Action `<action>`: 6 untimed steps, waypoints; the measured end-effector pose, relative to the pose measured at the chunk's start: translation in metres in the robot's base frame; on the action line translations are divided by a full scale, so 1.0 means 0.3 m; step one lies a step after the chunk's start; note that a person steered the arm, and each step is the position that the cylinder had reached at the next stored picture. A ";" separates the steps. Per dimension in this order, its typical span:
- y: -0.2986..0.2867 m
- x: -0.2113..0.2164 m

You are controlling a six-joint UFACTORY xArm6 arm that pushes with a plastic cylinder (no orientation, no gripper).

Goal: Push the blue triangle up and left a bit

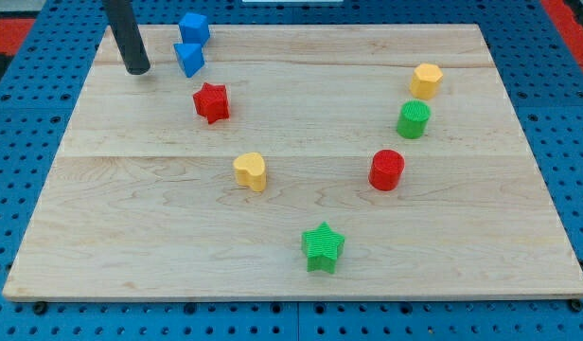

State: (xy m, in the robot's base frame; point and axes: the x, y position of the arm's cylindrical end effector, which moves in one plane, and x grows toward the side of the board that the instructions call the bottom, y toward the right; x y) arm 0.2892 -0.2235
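The blue triangle (188, 59) is seen near the top left of the wooden board (131, 199). A blue cube (194, 27) is touching it at 12 o'clock. My tip (137, 69) is set down just beside the triangle at 9 o'clock, not touching it. No hand is carried by the rod, so nothing is gripped. A red star (212, 102) is found at 5 o'clock from the triangle. Farther down, a yellow heart (251, 171) and a green star (323, 247) are seen. On the right, a yellow block (426, 80), a green block (414, 119) and a red cylinder (387, 170) are lined up.
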 end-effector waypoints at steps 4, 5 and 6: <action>0.064 0.068; 0.175 0.059; 0.344 0.080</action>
State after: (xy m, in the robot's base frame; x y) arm 0.3131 -0.1203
